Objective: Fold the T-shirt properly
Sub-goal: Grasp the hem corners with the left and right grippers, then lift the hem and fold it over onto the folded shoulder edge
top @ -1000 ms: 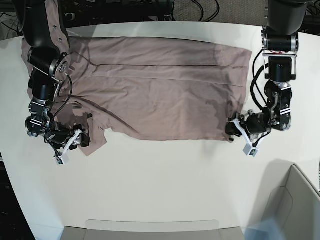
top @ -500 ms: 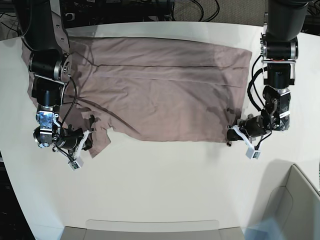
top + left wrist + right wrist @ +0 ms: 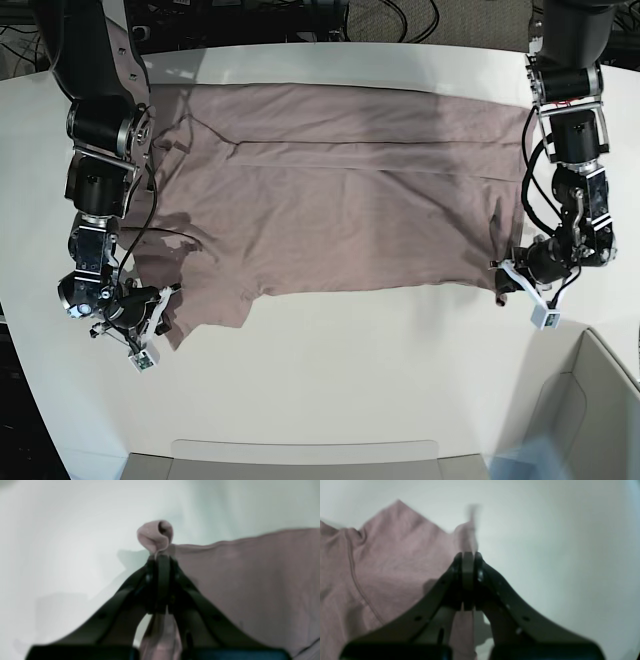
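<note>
The counter (image 3: 330, 360) is white and smooth, with cables behind. Each hand, left hand (image 3: 160, 557) and right hand (image 3: 468, 555), pinches the pink T-shirt (image 3: 330, 200) tight.

Both wrist views are blurred. The T-shirt (image 3: 340, 190) runs under the dark arm at upper left of the base view; its neck print is unreadable.

A white table (image 3: 330, 370) with a rounded outline carries the T-shirt (image 3: 340, 200), which is spread across its far half with the near edge held up off the table, reaching nearly from the left edge to the right edge. The near half shows bare white surface. A pale open box (image 3: 585, 415) stands at the table's near right corner.
</note>
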### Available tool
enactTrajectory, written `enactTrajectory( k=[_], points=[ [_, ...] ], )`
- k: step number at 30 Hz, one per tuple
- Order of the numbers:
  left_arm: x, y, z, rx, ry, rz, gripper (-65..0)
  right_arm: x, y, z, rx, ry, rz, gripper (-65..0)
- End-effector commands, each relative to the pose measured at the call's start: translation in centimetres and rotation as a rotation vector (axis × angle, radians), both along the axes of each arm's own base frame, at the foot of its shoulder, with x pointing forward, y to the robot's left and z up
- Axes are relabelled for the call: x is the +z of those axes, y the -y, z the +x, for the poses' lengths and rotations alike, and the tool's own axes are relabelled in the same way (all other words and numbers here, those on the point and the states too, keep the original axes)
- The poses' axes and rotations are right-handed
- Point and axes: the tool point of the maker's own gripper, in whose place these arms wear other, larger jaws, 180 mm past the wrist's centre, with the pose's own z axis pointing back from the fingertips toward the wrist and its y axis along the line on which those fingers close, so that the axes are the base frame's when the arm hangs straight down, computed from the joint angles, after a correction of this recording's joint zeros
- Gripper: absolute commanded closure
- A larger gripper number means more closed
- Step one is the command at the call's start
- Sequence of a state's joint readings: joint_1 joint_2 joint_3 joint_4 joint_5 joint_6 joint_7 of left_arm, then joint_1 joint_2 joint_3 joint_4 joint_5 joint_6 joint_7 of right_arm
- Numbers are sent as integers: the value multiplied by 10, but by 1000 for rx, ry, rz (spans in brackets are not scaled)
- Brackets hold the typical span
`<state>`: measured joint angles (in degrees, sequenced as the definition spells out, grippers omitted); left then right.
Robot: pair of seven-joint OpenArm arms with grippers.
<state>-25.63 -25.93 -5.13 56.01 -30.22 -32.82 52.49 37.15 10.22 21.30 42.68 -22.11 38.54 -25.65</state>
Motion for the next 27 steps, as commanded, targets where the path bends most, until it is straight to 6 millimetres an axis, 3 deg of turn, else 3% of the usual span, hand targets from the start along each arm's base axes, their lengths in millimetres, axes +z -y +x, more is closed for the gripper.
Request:
enactTrajectory(
  k=[1, 10, 15, 18, 21, 24, 27],
  points=[
    [14, -8, 6, 5, 37, 10, 0, 28, 3, 16, -13, 68, -1, 0],
    [0, -19, -12, 12, -3, 31, 0, 74, 9, 2, -38, 135, -124, 0],
    [1, -26, -14, 17, -5, 42, 0, 86, 16, -9, -44, 133, -194, 0],
    [-10, -28, -26, 16, -36, 48, 0, 92, 24, -18, -67, 127, -236, 0],
    [-4, -26, -26, 1, -13, 67, 0, 96, 31, -31, -90, 119, -286, 0],
    [-2, -24, -40, -27, -21, 101, 0, 97, 33, -45, -102, 120, -322, 0],
    [12, -32, -49, -9, -6, 122, 0, 96, 30, -58, -101, 128, -338, 0]
  ],
)
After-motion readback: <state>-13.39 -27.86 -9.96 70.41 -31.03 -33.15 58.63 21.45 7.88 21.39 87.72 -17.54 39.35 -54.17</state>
